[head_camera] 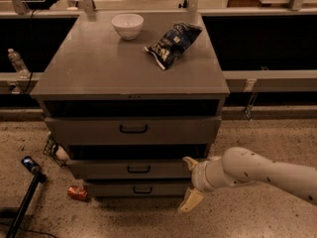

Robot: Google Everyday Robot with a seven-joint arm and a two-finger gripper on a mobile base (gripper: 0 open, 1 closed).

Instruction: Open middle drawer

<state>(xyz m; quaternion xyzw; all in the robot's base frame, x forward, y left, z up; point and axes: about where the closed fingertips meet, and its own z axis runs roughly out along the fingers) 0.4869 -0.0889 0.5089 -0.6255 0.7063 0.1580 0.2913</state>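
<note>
Handle point(138, 169) of the middle drawer point(99, 169) lies left of the end effector point(189, 181), which hangs at the drawer's right end, low beside the table point(99, 68). Its fingers point(190, 201) are spread wide, one up and one down, w/ nothing held. Drawer front runs left-right, so the next move prob. needs a leftward reach to the handle.

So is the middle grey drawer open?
Cannot tell: the dark band above the middle grey drawer may be gap or interior. Open pincer at its right edge.
</note>
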